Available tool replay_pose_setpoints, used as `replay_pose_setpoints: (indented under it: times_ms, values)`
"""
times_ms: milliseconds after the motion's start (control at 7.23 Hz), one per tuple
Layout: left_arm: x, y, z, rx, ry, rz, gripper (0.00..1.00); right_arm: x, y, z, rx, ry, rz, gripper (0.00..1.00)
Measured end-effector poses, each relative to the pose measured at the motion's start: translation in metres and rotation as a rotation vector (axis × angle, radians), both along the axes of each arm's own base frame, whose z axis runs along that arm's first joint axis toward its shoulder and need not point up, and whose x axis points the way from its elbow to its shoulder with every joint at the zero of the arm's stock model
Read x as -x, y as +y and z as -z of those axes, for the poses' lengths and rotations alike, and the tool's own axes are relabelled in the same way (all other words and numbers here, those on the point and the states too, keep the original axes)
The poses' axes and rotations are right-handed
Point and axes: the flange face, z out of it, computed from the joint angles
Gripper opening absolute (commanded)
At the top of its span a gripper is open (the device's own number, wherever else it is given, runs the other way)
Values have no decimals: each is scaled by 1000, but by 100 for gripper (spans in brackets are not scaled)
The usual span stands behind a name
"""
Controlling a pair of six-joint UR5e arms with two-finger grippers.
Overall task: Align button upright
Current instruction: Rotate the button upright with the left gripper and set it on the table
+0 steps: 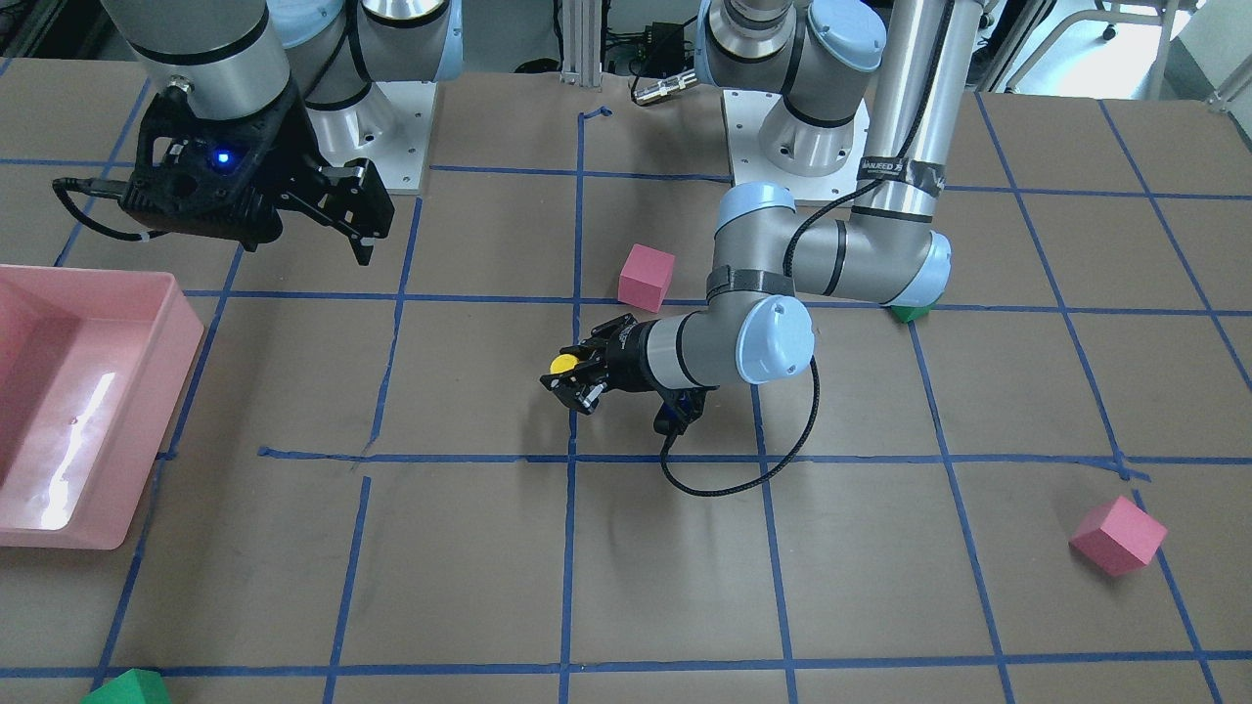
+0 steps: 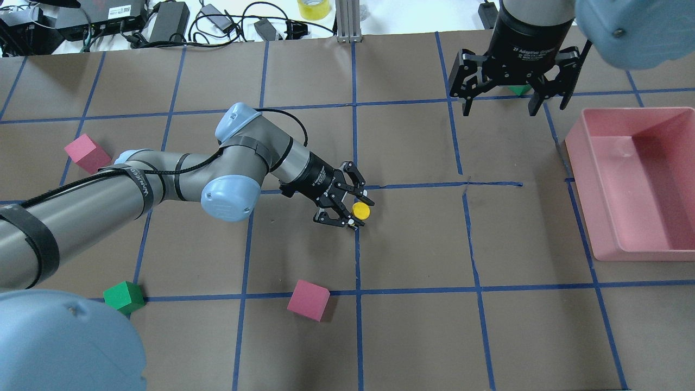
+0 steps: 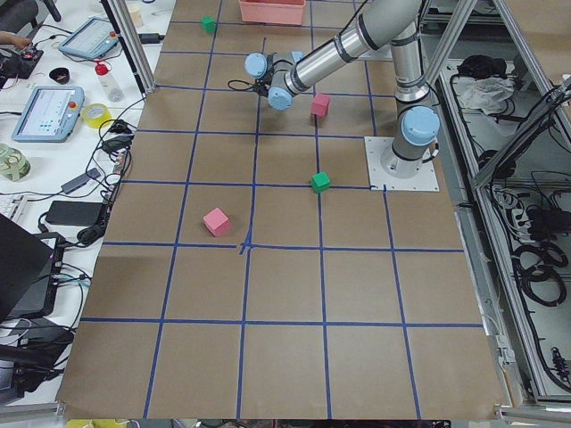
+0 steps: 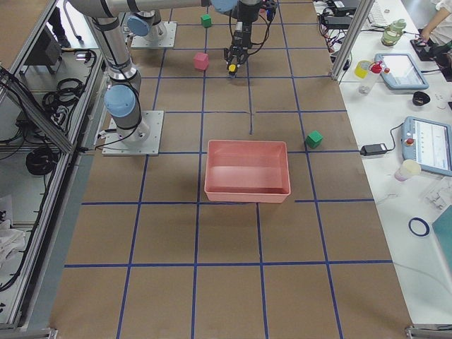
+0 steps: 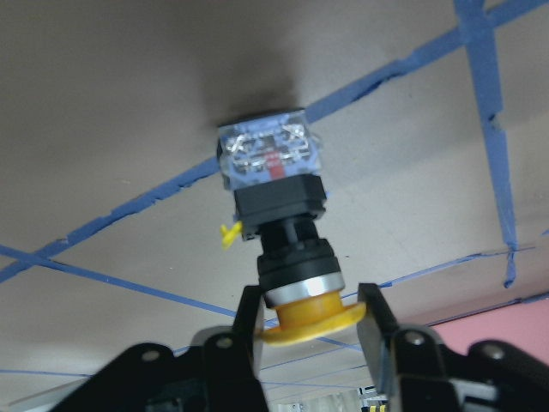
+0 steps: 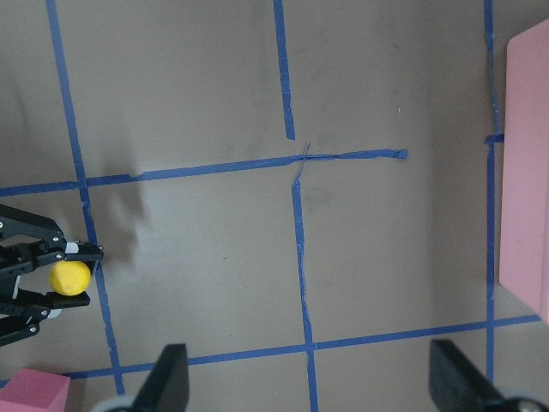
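Overhead exterior view: brown paper worktop (image 2: 412,336), ruled into squares with blue tape. Beyond its far edge, a tangle of cables (image 2: 228,21) and a yellow tape roll (image 2: 310,8). Pink bin (image 2: 646,254) at the robot's right, open side up. One pink cube (image 2: 87,153) far out on the left, a second pink cube (image 2: 308,300) nearer the robot, a green cube (image 2: 124,297) by the left arm. Metal framing and benches with tablets flanking the worktop in the side views.

Button (image 2: 360,210) near the middle of the worktop, just beside a blue tape line, between the fingers of the left hand (image 2: 357,208). From above, a full round yellow disc: cap up, long axis steep (body and base hidden beneath the cap there). In the left wrist-mounted view, long axis running straight away from the hand: yellow cap nearest, then silver ring, black body, whitish base block farthest, toward the paper. Cannot tell whether the base touches the worktop.

Left hand closed to the cap's width, one finger (image 5: 247,313) against each side of its rim. Right hand (image 2: 500,108) spread wide, holding nothing, hanging above the worktop near the bin, well apart from the button.
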Motion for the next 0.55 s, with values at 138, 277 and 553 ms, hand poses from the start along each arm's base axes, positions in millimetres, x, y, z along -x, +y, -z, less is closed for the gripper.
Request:
replay_pose_setpoints:
  times_ms: [138, 277, 553]
  values:
    - [-1, -1, -1, -11, -9, -16, 100, 0, 0, 0, 0, 0, 0, 100]
    - [-3, -5, -6, -4, -23, -26, 100, 0, 0, 0, 0, 0, 0, 100]
    - [-15, -29, -41, 75, -116, -64, 100, 0, 0, 0, 0, 0, 0, 100]
